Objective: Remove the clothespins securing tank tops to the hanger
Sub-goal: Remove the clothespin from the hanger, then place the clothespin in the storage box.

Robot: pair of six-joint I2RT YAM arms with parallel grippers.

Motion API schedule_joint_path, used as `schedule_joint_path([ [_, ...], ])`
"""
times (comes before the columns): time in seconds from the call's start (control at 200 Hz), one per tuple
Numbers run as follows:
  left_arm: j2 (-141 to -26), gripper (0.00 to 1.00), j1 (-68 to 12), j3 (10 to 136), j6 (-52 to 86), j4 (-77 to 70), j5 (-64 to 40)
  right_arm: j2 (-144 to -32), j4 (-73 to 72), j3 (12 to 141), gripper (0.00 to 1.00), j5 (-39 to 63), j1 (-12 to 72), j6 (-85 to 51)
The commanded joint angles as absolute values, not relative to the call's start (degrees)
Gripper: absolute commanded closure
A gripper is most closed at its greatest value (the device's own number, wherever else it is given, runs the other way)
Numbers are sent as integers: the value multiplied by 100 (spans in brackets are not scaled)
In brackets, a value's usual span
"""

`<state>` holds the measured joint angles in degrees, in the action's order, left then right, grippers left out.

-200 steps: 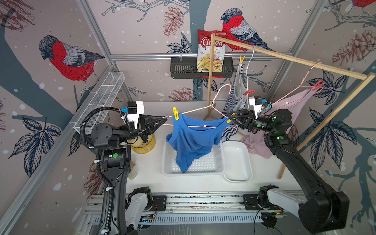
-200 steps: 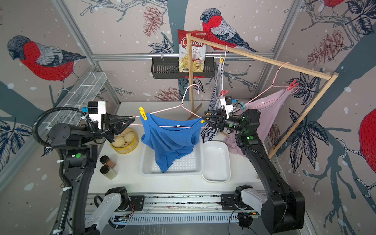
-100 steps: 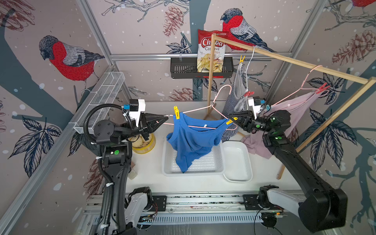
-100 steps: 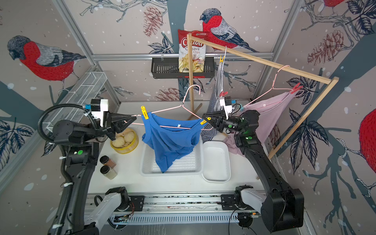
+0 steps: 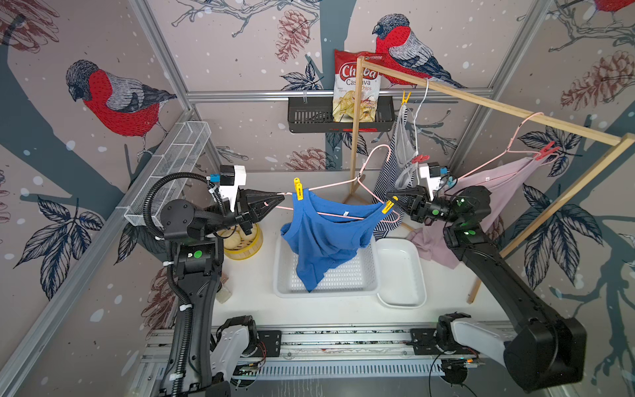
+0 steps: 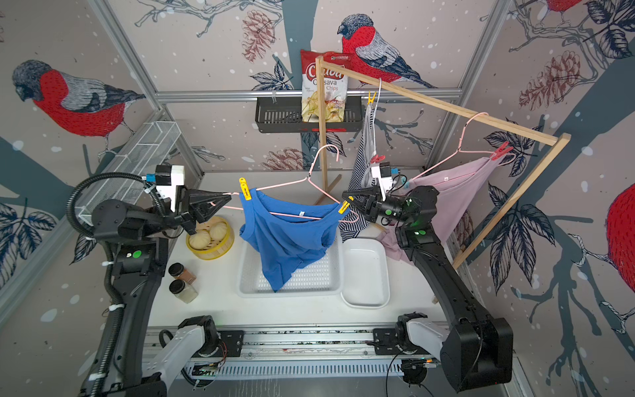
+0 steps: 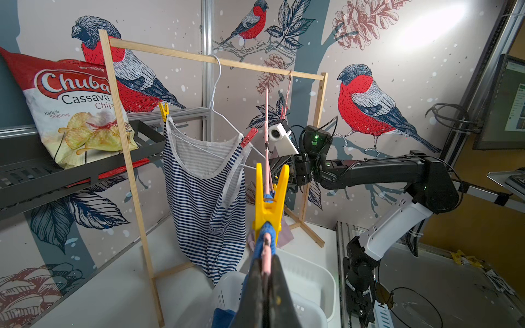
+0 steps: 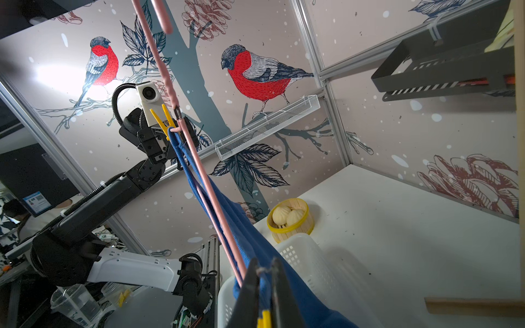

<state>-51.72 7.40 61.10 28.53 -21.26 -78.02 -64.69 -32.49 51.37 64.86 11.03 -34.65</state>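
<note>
A blue tank top (image 5: 323, 237) hangs on a pink hanger (image 5: 333, 185) held between both arms. My left gripper (image 5: 280, 197) is shut on the hanger's left tip (image 7: 266, 250), just beside a yellow clothespin (image 7: 268, 198) on that shoulder. My right gripper (image 5: 391, 200) is shut on the yellow clothespin (image 5: 388, 207) at the right shoulder; its end shows between the fingers (image 8: 264, 319). On the wooden rack hang a striped tank top (image 5: 386, 178) with a yellow clothespin (image 5: 405, 98) and a red one (image 5: 421, 158), and a mauve tank top (image 5: 494, 182) with a red clothespin (image 5: 548, 151).
Under the blue top stands a white perforated basket (image 5: 360, 285) with a white tray (image 5: 400, 275) to its right. A yellow steamer with buns (image 5: 244, 240) and two spice jars (image 6: 182, 273) sit by the left arm. The rack's wooden post (image 5: 354, 137) stands behind the hanger.
The right gripper's jaws have shut on the yellow clothespin at the blue top's right shoulder. The left arm has shifted slightly while keeping hold of the hanger.
</note>
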Motion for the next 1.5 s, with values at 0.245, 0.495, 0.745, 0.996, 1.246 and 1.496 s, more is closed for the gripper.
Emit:
schedule_joint_path([
  [0.245, -5047, 100, 738, 6125, 2053, -1446, -7785, -5972, -3023, 5602, 100, 5515, 1067, -3313],
  [0.495, -5046, 100, 739, 5760, 2955, -2764, -7431, -5367, -933, 5704, 100, 4524, 1255, -2222],
  [0.745, -5006, 100, 738, 5345, 3746, -4009, -7186, -4282, 6, 5141, 100, 3207, 1705, -1819],
  [0.996, -4800, 100, 739, 5235, 3792, -4056, -7004, -3924, 475, 4731, 100, 2472, 2272, -1741],
  [1.246, -4494, 100, 738, 5164, 3505, -3584, -6860, -3822, 551, 4401, 100, 1743, 2675, -1720],
  [1.496, -4203, 100, 738, 4976, 3359, -3313, -6634, -3900, 848, 4064, 100, 1017, 2824, -1644],
])
